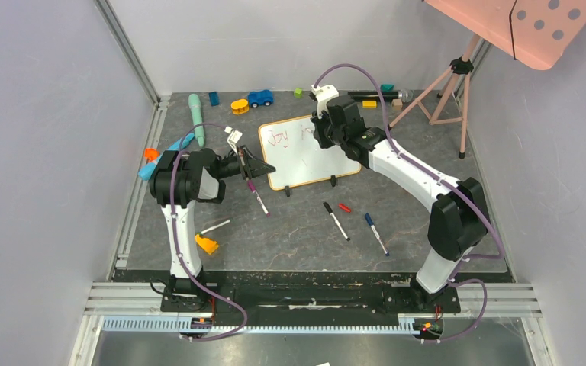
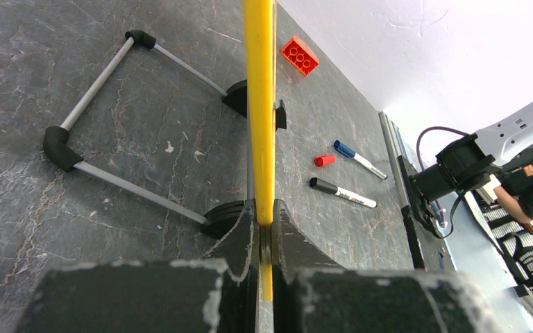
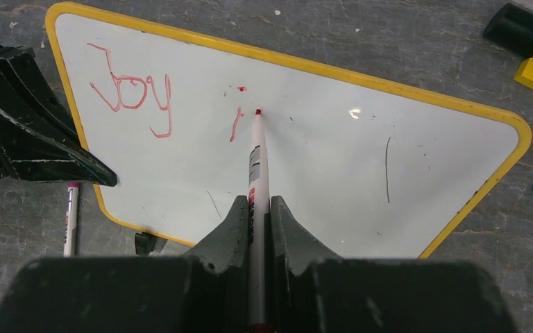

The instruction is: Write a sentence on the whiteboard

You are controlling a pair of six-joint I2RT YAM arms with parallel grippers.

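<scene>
The whiteboard (image 1: 305,164) stands tilted on its black clip feet at mid table; its frame looks yellow in the wrist views. My left gripper (image 1: 263,166) is shut on the board's left frame edge (image 2: 260,104), its jaws clamped on the yellow rim (image 2: 264,208). My right gripper (image 1: 324,133) is shut on a red marker (image 3: 257,159), whose tip touches the board (image 3: 333,159). The sentence reads "Joy" (image 3: 132,97) in red, with a short stroke and dot (image 3: 236,123) just left of the marker tip.
A purple marker (image 1: 258,197), a black marker (image 1: 336,221), a red cap (image 1: 344,207) and a blue marker (image 1: 376,233) lie in front of the board. An orange block (image 1: 207,245) lies near left. Toys line the back edge. A pink tripod (image 1: 446,88) with a dotted panel (image 1: 534,23) stands back right.
</scene>
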